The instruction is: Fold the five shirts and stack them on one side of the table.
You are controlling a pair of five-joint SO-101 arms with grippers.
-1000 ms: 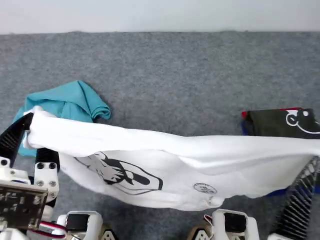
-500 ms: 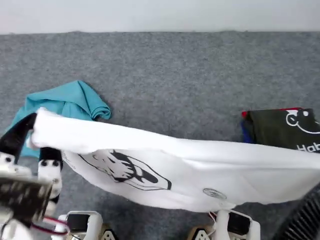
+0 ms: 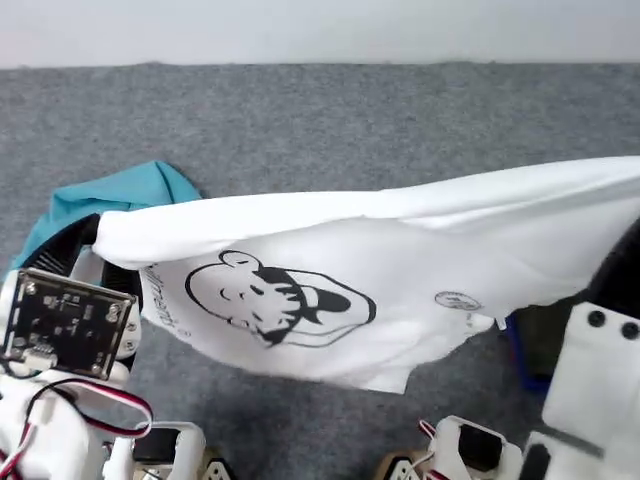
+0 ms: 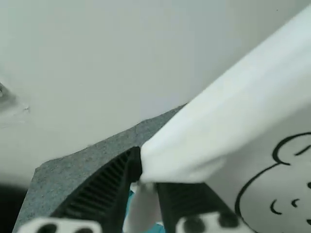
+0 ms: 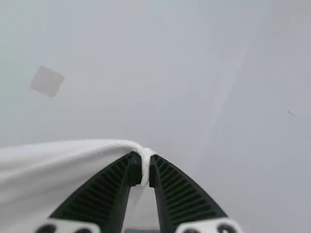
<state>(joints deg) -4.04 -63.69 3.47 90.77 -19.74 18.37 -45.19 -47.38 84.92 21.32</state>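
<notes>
A white shirt (image 3: 400,260) with a black cartoon face print hangs stretched in the air across the table, held up by both arms. My left gripper (image 4: 146,182) is shut on its left corner, seen in the high view at the left (image 3: 95,240). My right gripper (image 5: 144,170) is shut on a pinch of the white shirt (image 5: 58,174) and points at the pale wall. A teal shirt (image 3: 120,200) lies crumpled on the grey table at the left, partly behind the white one. A folded dark shirt (image 3: 545,335) peeks out under the white shirt at the right.
The grey carpeted table (image 3: 330,130) stretches bare behind the lifted shirt up to the pale wall (image 3: 320,30). Arm bases (image 3: 160,450) stand at the near edge.
Both arms have moved the white shirt slightly away from the near edge. The print now faces the camera, and the shirt covers most of the folded dark shirt.
</notes>
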